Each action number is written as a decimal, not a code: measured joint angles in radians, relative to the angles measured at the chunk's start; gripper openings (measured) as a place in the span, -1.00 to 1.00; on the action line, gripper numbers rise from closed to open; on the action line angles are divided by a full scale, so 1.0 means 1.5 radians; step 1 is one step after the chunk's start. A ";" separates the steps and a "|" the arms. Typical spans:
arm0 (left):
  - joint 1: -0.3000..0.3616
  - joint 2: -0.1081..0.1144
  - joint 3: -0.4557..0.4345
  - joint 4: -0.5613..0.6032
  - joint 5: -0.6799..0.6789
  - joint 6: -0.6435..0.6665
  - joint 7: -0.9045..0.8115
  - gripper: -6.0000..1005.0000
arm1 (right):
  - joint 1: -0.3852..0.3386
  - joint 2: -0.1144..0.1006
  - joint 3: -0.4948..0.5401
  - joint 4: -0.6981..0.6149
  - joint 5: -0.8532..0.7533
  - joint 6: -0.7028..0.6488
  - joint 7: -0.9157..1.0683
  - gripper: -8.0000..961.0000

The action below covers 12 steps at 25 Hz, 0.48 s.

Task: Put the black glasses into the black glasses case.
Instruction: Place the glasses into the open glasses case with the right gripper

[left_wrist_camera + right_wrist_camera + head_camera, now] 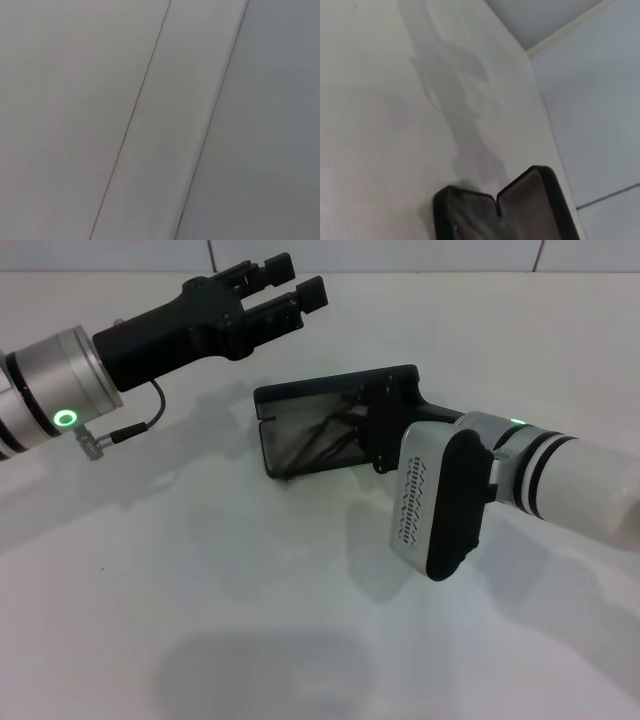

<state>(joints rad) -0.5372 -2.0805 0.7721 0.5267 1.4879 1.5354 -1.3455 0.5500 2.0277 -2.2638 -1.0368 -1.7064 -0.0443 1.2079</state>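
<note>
Left jaws: the left gripper [290,295] is hanging in the air at the far left of the white table [250,620], its two fingers standing spread with a gap between them and nothing held.

Right jaws: the right gripper [385,425] is reaching in from the right and sitting at the right end of the case; whether its fingers are spread or pinching cannot be told, because its own body is covering them.

Case: the black glasses case [300,420] is lying open near the middle of the table, slightly to the far side, with its lid tilted up. The right wrist view is showing only one rounded end of it and the grey lining.

Glasses: the black glasses [325,435] are showing as thin dark wires inside the open case, apparently lying in the tray already; whether they are fully seated is hard to tell.

Stage: judging by this, the placing looks close to done, with the right arm at the case and the left arm idling well apart from it.

Risk, dragging: if the right fingers are gripping a temple arm and pulling back, the frame could be lifted out again.

Risk, shoving: the case is light and unheld, so a sideways nudge from the right gripper could slide or tip it.

Risk, snagging: a temple arm sticking over the rim could be bent if the lid is closing.
</note>
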 joint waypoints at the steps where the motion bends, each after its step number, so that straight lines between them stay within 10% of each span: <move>1: 0.000 0.000 0.000 0.000 0.000 0.000 -0.001 0.41 | 0.000 0.000 0.000 0.000 0.012 0.000 0.000 -0.62; 12: 0.001 -0.002 0.001 -0.001 0.011 0.001 -0.004 0.41 | -0.004 0.000 -0.006 0.005 0.092 0.020 0.000 -0.61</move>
<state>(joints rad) -0.5352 -2.0838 0.7731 0.5256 1.5044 1.5371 -1.3515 0.5445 2.0278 -2.2732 -1.0300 -1.5681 -0.0148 1.2074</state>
